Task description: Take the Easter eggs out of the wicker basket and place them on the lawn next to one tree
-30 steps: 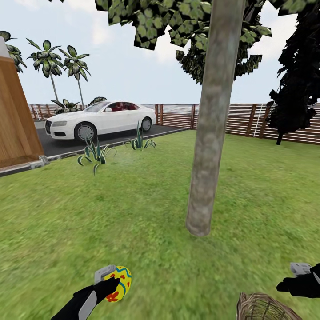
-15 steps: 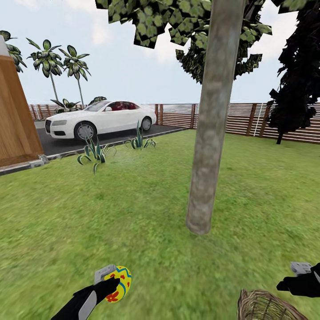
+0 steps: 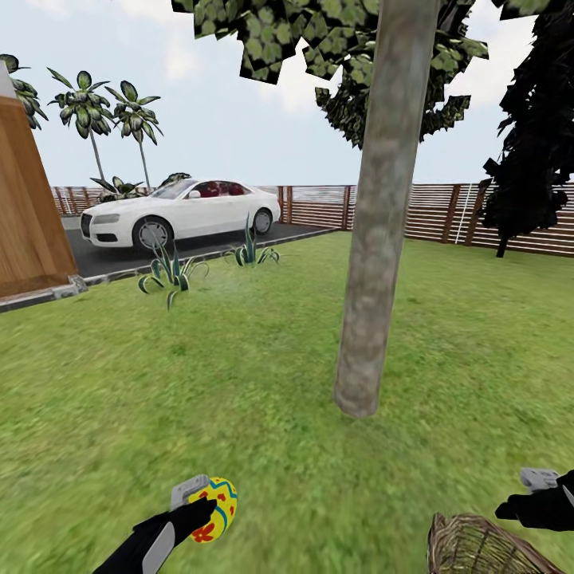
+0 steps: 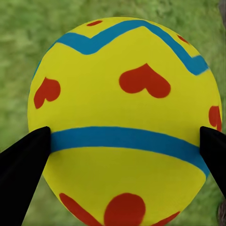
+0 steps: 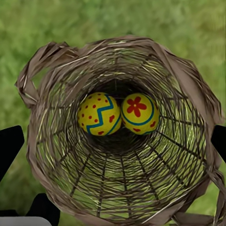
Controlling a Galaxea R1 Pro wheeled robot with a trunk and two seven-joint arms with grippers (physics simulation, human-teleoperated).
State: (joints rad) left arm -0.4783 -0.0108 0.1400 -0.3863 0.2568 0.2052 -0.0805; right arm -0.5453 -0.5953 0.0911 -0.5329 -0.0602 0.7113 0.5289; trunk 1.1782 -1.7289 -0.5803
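Note:
My left gripper [image 3: 206,510] is shut on a yellow Easter egg [image 3: 215,509] with red hearts and blue bands, held well above the lawn [image 3: 239,383] in front of and left of the tree [image 3: 371,263]. In the left wrist view the egg [image 4: 125,117] sits between the two black fingers [image 4: 23,165]. The wicker basket [image 3: 478,550] stands on the grass to the right of the trunk's base. My right gripper [image 3: 542,496] hangs open above it. Two eggs, one with a zigzag [image 5: 99,114] and one with a flower [image 5: 140,113], lie at the bottom of the basket [image 5: 56,155].
A white car [image 3: 179,211] is parked on a paved drive beyond spiky plants [image 3: 171,275]. A slatted wooden fence [image 3: 446,211] runs along the back, with a dark conifer [image 3: 534,135] at the right. A wooden wall [image 3: 28,207] stands at the left.
The whole picture has shifted very slightly, so a bit more of the basket rim shows. Both arms and the held egg keep their places.

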